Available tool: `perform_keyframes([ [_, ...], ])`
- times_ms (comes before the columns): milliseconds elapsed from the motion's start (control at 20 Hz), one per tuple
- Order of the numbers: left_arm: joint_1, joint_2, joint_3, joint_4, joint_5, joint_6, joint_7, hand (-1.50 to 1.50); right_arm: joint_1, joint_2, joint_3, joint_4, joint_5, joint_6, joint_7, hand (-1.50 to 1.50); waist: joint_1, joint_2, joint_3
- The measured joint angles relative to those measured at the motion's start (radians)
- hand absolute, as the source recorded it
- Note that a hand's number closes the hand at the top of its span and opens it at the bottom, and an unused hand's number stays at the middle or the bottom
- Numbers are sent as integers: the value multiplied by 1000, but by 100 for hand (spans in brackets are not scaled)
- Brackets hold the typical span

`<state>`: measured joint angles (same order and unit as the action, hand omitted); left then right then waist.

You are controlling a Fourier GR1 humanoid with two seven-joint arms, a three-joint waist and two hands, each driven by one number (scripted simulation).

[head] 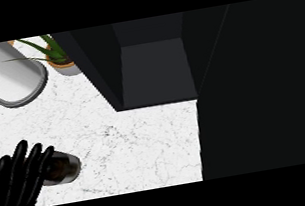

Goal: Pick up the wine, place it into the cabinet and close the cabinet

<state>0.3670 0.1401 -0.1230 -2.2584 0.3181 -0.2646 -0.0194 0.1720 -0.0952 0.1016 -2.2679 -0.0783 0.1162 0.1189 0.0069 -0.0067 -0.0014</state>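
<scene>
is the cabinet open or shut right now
Open. The cabinet shows a dark hollow interior facing the counter, with its door swung out along the right side. The wine is outside, by the left hand.

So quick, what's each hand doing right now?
Left hand: open, straight black fingers resting against the dark round wine bottle on the white marble counter.
Right hand: not in view.

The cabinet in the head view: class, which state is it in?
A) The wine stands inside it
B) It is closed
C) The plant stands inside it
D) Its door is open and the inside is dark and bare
D: the cabinet shows an open, dark compartment, while the wine stands on the counter by the left hand.
</scene>
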Motion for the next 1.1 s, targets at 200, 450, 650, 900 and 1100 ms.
perform_keyframes([
  [200,71,15,-4,-77,74,-22,52,-150,57,-11,38,-99,-25,23,72,-150,-3,2,1],
  [450,131,14,-21,-97,100,-30,94,-150,31,-15,29,-148,-51,16,148,-150,-1,4,1],
  [650,140,1,-56,-107,98,1,129,-150,11,-11,51,-171,-38,-2,208,-150,-1,4,1],
  [900,139,0,-48,-114,97,31,154,-150,-42,0,90,-189,-8,-41,288,-150,0,4,1],
  [1100,150,0,-37,-119,97,52,173,-150,-80,-4,77,-193,-4,-55,326,-150,3,3,1],
])
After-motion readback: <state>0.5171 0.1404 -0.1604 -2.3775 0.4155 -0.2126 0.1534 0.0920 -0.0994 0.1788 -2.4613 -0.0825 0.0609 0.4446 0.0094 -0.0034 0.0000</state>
